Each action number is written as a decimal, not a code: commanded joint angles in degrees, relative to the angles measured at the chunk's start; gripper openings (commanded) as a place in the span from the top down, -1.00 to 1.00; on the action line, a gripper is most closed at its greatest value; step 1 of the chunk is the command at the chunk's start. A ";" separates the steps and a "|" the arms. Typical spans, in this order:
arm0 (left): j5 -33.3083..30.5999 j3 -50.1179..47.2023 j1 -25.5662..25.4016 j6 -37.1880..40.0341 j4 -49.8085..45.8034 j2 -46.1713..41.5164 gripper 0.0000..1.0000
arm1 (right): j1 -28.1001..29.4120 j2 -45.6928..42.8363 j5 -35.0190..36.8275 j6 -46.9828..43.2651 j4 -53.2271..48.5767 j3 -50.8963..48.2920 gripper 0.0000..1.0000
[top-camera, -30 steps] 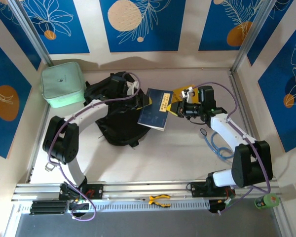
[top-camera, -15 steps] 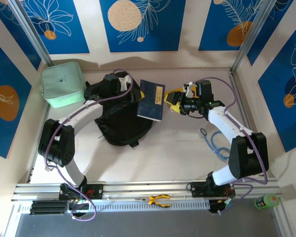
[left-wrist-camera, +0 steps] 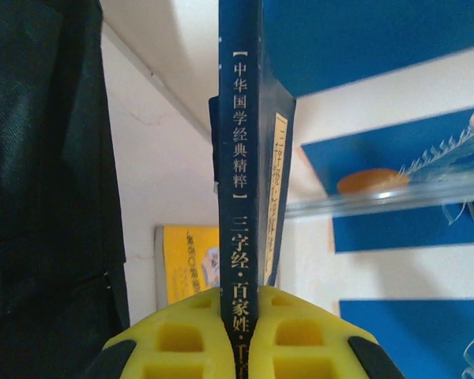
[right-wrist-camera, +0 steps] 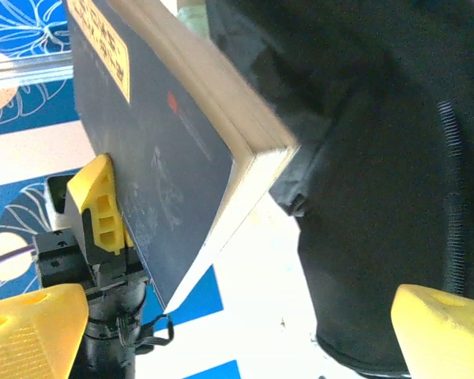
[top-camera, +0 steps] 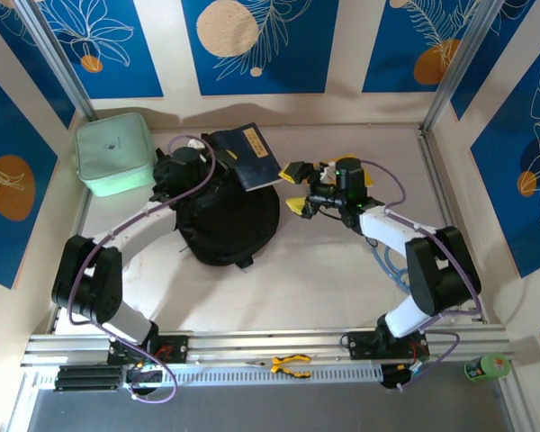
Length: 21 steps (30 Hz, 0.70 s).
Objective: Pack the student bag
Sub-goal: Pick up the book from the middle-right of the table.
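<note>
at far left, mint case [top-camera: 115,153], contents hidden. student bag [top-camera: 227,223] lies mid-table. left gripper [top-camera: 223,155] is clamped on blue book [top-camera: 255,155] over bag's far edge; left wrist view shows printed spine pinched between the pads. right gripper [top-camera: 296,187] stands apart just beside book.

Bright, even overhead light — soft wrist-view foregrounds

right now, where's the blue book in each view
top external: book top centre, at the bag's far edge.
left wrist: book centre, spine upright, clamped in the left gripper at the bottom.
right wrist: book upper left, tilted, page edges facing us.
shared landmark: the black bag, left in the left wrist view, right in the right wrist view.
</note>
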 commanded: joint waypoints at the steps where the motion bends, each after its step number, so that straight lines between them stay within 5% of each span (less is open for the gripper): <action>1: -3.97 -1.51 -0.04 -7.13 7.60 -1.90 1.00 | 3.15 2.89 3.37 7.70 11.11 2.30 -0.97; 9: -3.90 -1.86 -0.30 -11.01 8.03 -2.16 1.00 | 6.73 10.81 9.00 16.68 21.51 6.16 -0.69; 21: -0.33 -2.08 -0.33 -14.33 10.98 1.04 1.00 | 6.50 10.36 11.95 11.52 20.08 6.87 0.45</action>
